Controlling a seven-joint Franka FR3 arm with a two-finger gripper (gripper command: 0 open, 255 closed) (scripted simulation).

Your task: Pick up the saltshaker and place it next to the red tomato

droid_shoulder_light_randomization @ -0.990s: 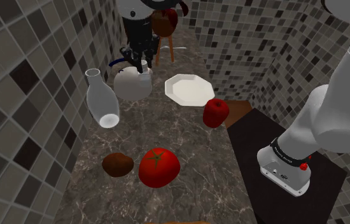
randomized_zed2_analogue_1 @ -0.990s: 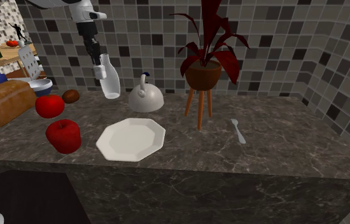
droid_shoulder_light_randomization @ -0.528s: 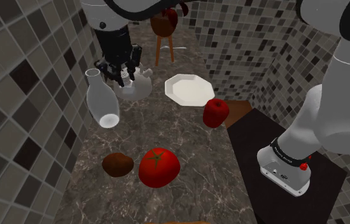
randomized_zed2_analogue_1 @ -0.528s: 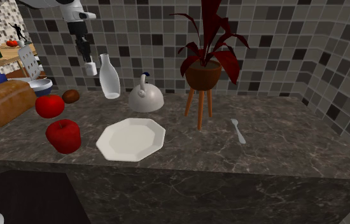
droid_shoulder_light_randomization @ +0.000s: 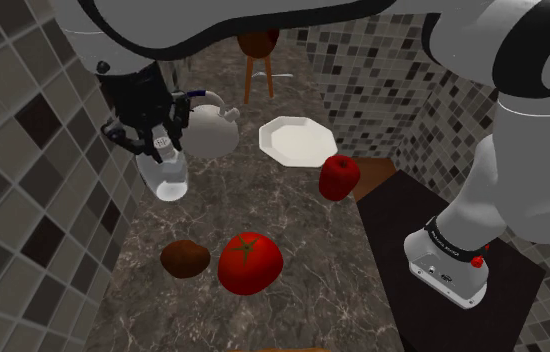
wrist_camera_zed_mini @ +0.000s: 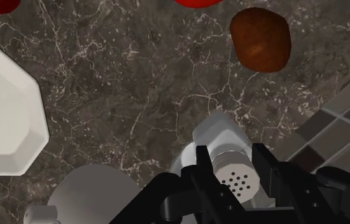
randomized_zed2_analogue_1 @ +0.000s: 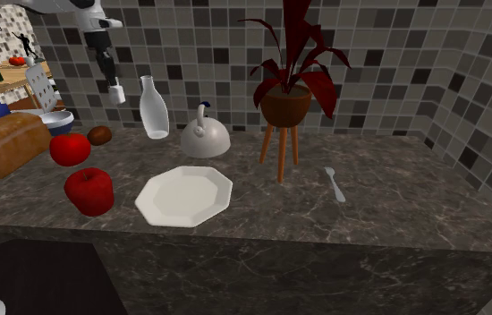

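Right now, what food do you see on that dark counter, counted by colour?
Red: 2, the tomato and the apple.
Brown: 2, the round lump and the bread loaf.
Total: 4.

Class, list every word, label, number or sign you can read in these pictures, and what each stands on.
None can be read.
The small white saltshaker, clasped in the black gripper, shows only holes on its cap.
Pale specks on the arm's dark base band are too small to read.
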